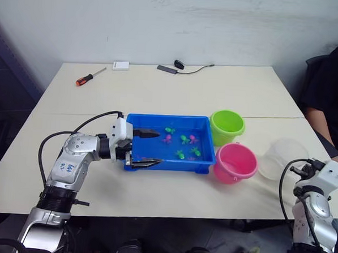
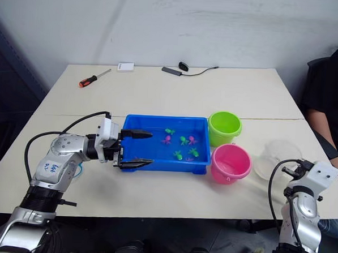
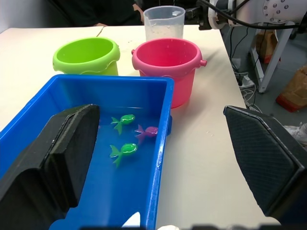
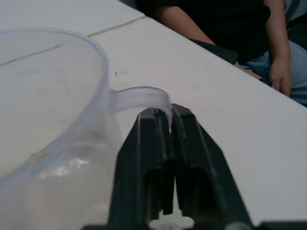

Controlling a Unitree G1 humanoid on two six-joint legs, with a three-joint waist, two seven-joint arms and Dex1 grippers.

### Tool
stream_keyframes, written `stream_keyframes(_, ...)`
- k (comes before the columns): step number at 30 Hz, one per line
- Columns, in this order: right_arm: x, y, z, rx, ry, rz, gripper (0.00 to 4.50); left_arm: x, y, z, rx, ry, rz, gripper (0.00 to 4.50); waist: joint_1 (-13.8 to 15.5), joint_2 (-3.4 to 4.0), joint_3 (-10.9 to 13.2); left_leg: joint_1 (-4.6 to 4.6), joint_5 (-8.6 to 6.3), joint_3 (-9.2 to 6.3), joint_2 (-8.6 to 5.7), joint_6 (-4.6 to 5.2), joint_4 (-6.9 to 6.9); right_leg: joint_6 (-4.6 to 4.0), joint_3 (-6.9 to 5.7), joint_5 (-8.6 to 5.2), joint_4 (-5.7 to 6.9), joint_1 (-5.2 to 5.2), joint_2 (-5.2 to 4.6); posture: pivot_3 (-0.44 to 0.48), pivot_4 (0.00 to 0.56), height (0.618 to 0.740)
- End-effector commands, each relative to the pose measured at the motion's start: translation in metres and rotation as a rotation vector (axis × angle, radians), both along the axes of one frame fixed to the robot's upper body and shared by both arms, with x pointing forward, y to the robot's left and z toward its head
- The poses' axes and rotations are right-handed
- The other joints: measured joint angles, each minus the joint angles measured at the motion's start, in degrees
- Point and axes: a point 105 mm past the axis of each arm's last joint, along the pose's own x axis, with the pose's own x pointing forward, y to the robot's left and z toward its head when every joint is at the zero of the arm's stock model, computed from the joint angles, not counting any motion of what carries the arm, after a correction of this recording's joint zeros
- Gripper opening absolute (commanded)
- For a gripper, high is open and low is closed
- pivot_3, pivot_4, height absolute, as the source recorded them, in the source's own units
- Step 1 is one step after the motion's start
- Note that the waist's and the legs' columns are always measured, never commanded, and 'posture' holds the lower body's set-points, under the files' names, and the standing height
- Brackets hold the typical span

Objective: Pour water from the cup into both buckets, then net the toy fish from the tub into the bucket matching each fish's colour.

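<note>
Mid-frame, the blue tub holds green and pink fish in water. The left gripper is spread wide across the tub's near left corner, holding nothing. Right of the tub stand the green bucket and pink bucket. At lower right, the right gripper looks pressed shut on the handle of the cup.

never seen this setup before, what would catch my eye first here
The bright blue tub at the table's centre, with small green and pink toy fish in it, stands out first. The left gripper is open, straddling the tub's near left corner. Right of the tub stand a lime green bucket and a pink bucket.
</note>
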Motion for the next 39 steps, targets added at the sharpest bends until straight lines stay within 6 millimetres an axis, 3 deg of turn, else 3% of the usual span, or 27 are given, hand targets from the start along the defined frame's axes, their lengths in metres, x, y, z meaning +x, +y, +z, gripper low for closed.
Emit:
stream_keyframes(1,-0.007,-0.007,0.005,-0.031,-0.005,-0.025,0.01,-0.001,0.003,0.009,-0.021,-0.032,0.008,4.50,0.06,-0.05,-0.01,0.00,0.00,-0.06,0.01,0.00,0.00,0.00,-0.02,0.00,0.00,0.03,0.00,0.000,0.150,0.733)
stream_keyframes(9,-0.009,-0.006,0.008,-0.033,-0.025,-0.017,0.01,-0.001,0.003,0.009,-0.025,-0.030,0.004,4.50,0.01,-0.04,-0.01,0.00,0.00,-0.07,0.06,0.00,0.00,0.00,0.00,0.00,0.01,0.02,-0.02,0.000,0.150,0.733)
stream_keyframes(14,-0.010,0.001,0.034,-0.033,-0.119,0.077,0.01,0.000,0.003,0.010,-0.030,-0.029,-0.002,4.50,0.03,-0.03,-0.01,-0.01,-0.01,-0.07,0.11,0.01,-0.01,0.00,0.02,0.00,0.00,0.02,-0.05,0.000,0.150,0.733)
stream_keyframes(22,-0.022,0.019,0.078,-0.206,-0.170,0.326,0.01,0.000,0.001,0.017,-0.066,-0.018,-0.046,4.50,-0.01,0.02,0.07,-0.05,-0.02,-0.04,0.09,0.05,0.00,0.00,0.04,0.00,-0.02,0.00,-0.02,0.000,0.150,0.733)
stream_keyframes(28,-0.026,0.033,0.107,-0.444,-0.124,0.457,0.01,-0.002,0.001,0.016,-0.053,-0.009,-0.075,4.50,0.02,-0.02,0.23,-0.05,-0.02,-0.01,0.06,0.05,0.01,0.01,0.07,0.00,-0.05,-0.01,-0.02,0.000,0.150,0.733)
stream_keyframes(39,-0.025,0.055,0.121,-0.740,-0.062,0.502,0.01,-0.002,-0.003,0.012,-0.043,-0.003,-0.104,4.50,0.07,-0.09,0.27,-0.08,-0.02,-0.04,-0.02,0.04,0.06,0.01,0.05,0.00,-0.11,0.00,0.01,0.000,0.150,0.733)
